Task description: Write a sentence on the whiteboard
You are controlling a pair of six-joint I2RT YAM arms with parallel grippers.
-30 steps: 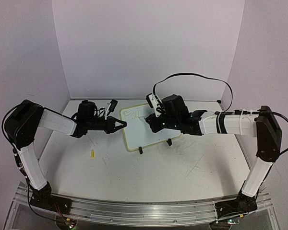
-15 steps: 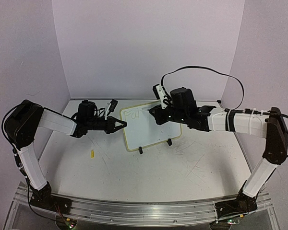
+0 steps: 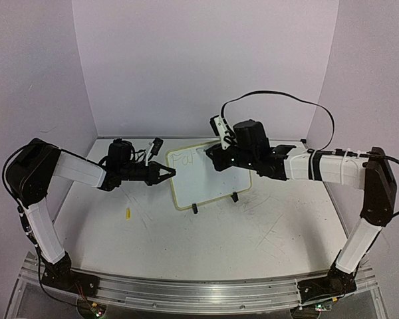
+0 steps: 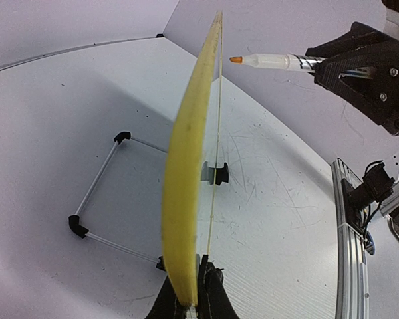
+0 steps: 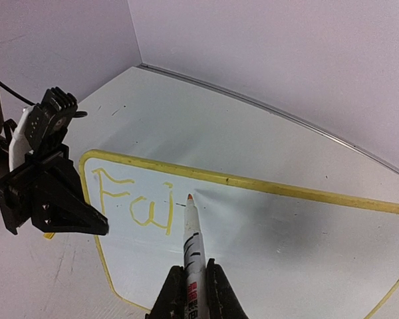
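Near the front of the counter (image 3: 206, 246) lies a small yellow bit (image 3: 128, 213). Farther back, the whiteboard (image 3: 213, 186) stands on its wire stand (image 4: 100, 193). The left tool (image 3: 171, 174) is pinched tight on the board's left rim. The right tool (image 5: 189, 292) squeezes a marker (image 5: 193, 246). Its tip hangs just off the board, right of the yellow letters (image 5: 130, 203). If the marker pushes too hard, the board may tip back or slip from the left tool. Then the next letter would come out crooked.
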